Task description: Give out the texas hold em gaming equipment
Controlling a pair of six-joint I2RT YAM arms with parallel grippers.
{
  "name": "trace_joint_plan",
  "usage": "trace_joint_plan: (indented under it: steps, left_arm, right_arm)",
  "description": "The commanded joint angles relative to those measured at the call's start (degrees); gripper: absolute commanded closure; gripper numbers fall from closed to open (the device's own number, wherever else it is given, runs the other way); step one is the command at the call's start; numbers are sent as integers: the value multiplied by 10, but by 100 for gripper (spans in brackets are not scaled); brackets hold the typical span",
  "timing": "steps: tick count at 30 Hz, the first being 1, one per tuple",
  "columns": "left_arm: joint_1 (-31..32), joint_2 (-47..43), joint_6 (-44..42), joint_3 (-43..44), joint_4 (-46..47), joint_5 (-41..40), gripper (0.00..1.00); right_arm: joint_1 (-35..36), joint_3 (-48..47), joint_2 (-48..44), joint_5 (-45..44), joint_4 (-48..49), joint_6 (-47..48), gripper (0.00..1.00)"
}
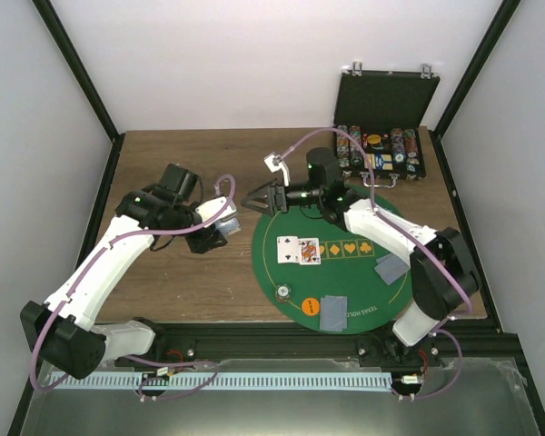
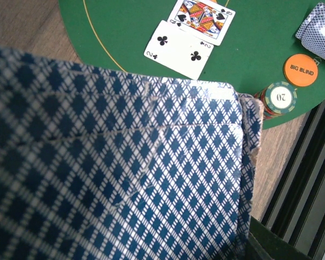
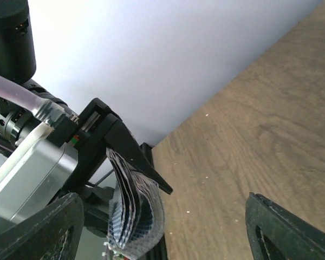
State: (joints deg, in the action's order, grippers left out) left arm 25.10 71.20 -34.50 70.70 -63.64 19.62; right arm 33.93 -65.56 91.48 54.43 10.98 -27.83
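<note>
- Closest to your left wrist lens, the deck of cards (image 2: 124, 162) fills most of the frame. Its glossy backs carry a blue-and-white diamond lattice, and the edges are slightly staggered.
- Your left gripper (image 1: 220, 229) pinches that deck over the wooden table (image 1: 182, 154), just left of the round green felt mat (image 1: 345, 272). Only the right wrist view shows one black finger pressed flat against the bowed stack.
- Your right gripper (image 1: 252, 199) hangs over the mat's upper left rim with its fingers spread wide and nothing between them. It points at the deck without touching it.
- On the felt, a two of clubs (image 2: 176, 49) lies face up, overlapped at one corner by a court card (image 2: 203, 19). Both have white faces and rounded corners.
- An orange BIG BLIND disc (image 2: 300, 70) lies flat near the mat's edge. Beside it stands a short chip stack (image 2: 279, 97) with a striped rim and a top marked 20, print the overhead view cannot resolve.
- Face-down cards (image 1: 333, 312) sit next to the orange disc. A second pair (image 1: 392, 268) lies further right.
- Overhead alone shows the black case (image 1: 381, 136) open at the far right corner, with rows of chips inside.
</note>
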Motion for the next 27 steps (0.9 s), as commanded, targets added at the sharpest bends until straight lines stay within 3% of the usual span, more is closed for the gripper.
trace_joint_plan:
  steps: [1,17,27]
  left_arm:
    - [-2,-4,2,13,-2,12,50]
    - [-2,-3,3,16,-1,21,50]
    - [-2,-6,3,14,0,20,51]
  right_arm:
    - [30,-42,26,46,33,-57,18]
    - [75,-80,87,25,21,-34,19]
    - [75,-82,51,-81,-87,38,38]
